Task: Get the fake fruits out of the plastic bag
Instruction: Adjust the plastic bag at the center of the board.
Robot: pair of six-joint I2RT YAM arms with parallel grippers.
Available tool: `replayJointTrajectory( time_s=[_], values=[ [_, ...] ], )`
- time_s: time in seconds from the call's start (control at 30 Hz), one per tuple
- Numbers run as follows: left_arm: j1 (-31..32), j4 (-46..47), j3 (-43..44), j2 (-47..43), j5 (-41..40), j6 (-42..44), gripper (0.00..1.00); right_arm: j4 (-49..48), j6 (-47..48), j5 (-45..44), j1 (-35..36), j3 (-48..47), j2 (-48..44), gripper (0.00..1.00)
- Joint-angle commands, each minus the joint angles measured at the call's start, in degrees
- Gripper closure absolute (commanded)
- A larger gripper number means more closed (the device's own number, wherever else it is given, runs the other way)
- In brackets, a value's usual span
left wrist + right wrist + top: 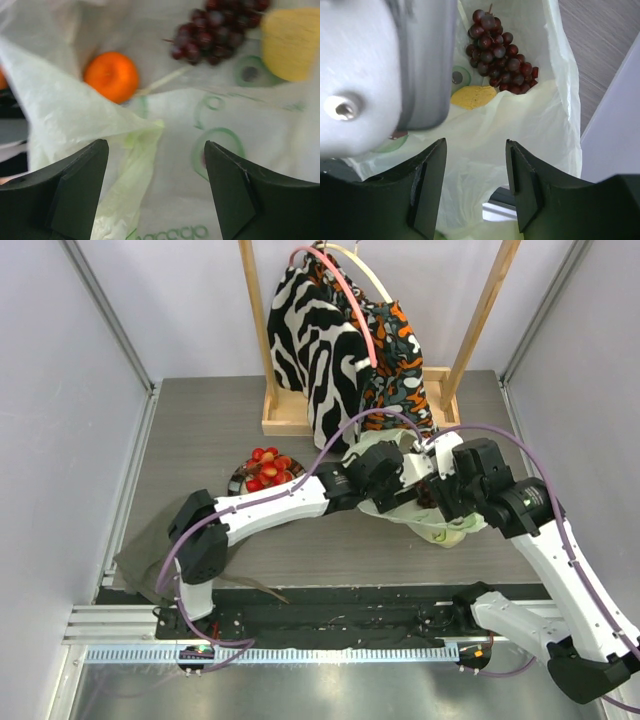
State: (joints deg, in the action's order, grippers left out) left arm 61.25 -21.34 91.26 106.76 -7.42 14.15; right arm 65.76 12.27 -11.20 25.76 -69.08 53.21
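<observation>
1. Top external view: the bag (445, 532) sits on the grey worktop (200, 430), right of centre, crumpled and pale green. Both arms crowd over it. The left arm (270, 502) reaches in from the left and the right arm (560, 550) from the right, and their wrists nearly meet above the bag's mouth. You can't really make out either set of fingers from up here. A pile of red fruits (268, 468) is on a dark-rimmed plate (238, 480), just left of the bag. An olive cloth (145, 550) hangs off the near left corner. At the back, a wooden rack (285, 420) holds patterned clothes (320, 340).

2. Left wrist view: the left fingers (75, 190) are wide apart and not clamped on anything. A raised fold of the bag film pokes up between them, closer to the left one. Deeper in the bag there's an orange (111, 76), dark grapes (212, 27) and a blurry yellow fruit (292, 45) over by the right edge.

3. Right wrist view: the right fingers (427, 185) are parted too, with only bag film showing in the gap and nothing pinched. The grapes lie in the open bag, and the yellow fruit sits right below them, touching the bunch. The left arm's wrist is a big grey blur filling the top left.
</observation>
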Motion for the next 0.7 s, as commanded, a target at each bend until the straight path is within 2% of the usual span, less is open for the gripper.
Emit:
replayJointTrajectory(
  time_s=[0.0, 0.1, 0.13, 0.2, 0.23, 0.3, 0.33, 0.37, 0.53, 0.57, 0.67],
  values=[
    [-1.22, 10.97, -0.65, -0.77, -17.18, 1.48, 0.18, -1.07, -1.02, 1.44, -0.80, 0.87, -0.48, 0.42],
    [-1.84, 11.15, 0.14, 1.17, -21.22, -0.34, 0.16, -1.51, -0.67, 1.27, -0.80, 2.36, -0.91, 0.43],
    [-2.36, 10.10, 0.49, 1.60, -20.54, -1.66, 0.18, -1.42, -0.58, 0.83, -0.80, 2.89, -1.00, 0.42],
    [-4.47, 7.56, 2.50, 2.75, -17.73, -4.12, 0.28, -0.90, -0.41, 0.57, -0.89, 4.29, -1.44, 0.43],
    [-5.09, 5.28, 3.04, 3.10, -15.45, -5.61, 0.42, -0.72, -0.15, 0.39, -0.89, 4.65, -1.70, 0.43],
    [-6.67, 3.42, 3.57, 3.19, -13.07, -6.41, 0.60, -0.19, 0.29, 0.04, -0.89, 5.88, -2.06, 0.43],
    [-7.20, 2.02, 3.40, 2.67, -11.93, -7.55, 0.86, -0.02, 0.64, -0.05, -0.80, 6.23, -2.32, 0.43],
    [-8.16, 1.57, 3.05, 1.62, -10.96, -8.60, 1.00, -0.10, 1.08, -0.48, -0.80, 6.50, -2.41, 0.43],
    [-10.89, -1.85, -1.25, -7.26, -3.32, -13.79, 1.00, -5.36, 3.63, 3.46, -0.89, 5.10, -0.04, 0.50],
    [-11.68, -2.38, -1.61, -8.31, 0.09, -16.50, 1.00, -6.59, 4.68, 5.03, -0.89, 3.88, 2.57, 0.51],
    [-11.86, -3.53, -2.32, -10.87, 3.71, -19.41, 1.00, -11.08, 5.92, 10.40, -0.80, 1.50, 9.16, 0.56]
  ],
)
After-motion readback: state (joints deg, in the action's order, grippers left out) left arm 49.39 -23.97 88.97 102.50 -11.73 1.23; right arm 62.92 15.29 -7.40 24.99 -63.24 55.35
